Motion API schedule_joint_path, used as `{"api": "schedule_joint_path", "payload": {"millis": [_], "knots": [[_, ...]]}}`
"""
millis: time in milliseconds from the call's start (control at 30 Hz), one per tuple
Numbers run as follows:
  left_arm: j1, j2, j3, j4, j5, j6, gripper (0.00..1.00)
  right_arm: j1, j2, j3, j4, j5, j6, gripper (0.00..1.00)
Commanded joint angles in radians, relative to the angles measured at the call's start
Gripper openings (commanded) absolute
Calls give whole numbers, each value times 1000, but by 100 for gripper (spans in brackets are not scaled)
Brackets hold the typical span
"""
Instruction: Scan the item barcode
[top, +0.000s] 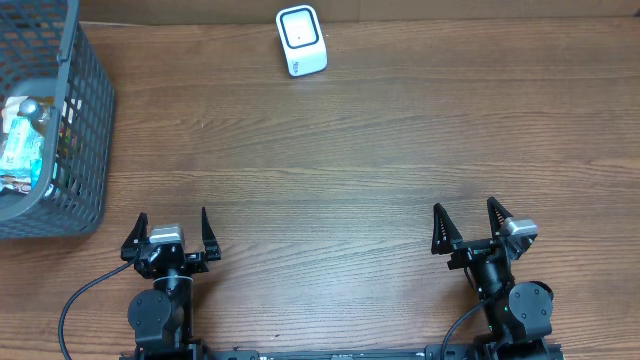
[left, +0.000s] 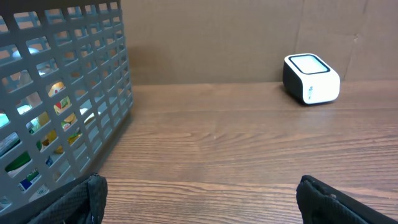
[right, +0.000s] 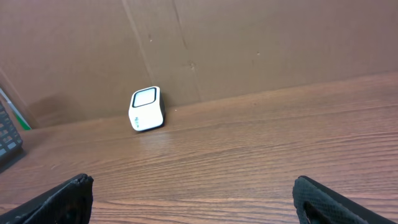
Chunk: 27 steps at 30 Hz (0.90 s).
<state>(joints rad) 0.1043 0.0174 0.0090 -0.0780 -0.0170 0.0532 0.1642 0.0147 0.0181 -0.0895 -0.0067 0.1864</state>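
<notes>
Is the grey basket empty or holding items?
Holding items: packages show inside the basket from overhead, and through its mesh in the left wrist view.

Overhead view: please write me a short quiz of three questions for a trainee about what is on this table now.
1. Fill in: the white scanner stands near the ___ edge of the table.
2. True or false: the left gripper and the right gripper are both open and empty.
3. Where are the items? A: in the grey basket. B: beside the scanner. C: loose on the table.
Key: 1 far; 2 true; 3 A.
</notes>
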Motion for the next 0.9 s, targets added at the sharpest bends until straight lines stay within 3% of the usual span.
{"api": "schedule_joint_path", "payload": {"millis": [0,133,300,400,867], "knots": [[-11,-14,-4,18,10,18,99,-1,-12,-10,6,12,0,100],[-11,-14,-1,161,45,18,100,-1,-12,-10,6,12,0,100],[-11,-14,48,427,243,17,99,-1,-12,-10,6,12,0,100],[-11,-14,116,527,281,17,100,-1,-12,-10,6,12,0,100],[-11,47,622,484,330,20,100,-1,-12,-10,6,12,0,100]]}}
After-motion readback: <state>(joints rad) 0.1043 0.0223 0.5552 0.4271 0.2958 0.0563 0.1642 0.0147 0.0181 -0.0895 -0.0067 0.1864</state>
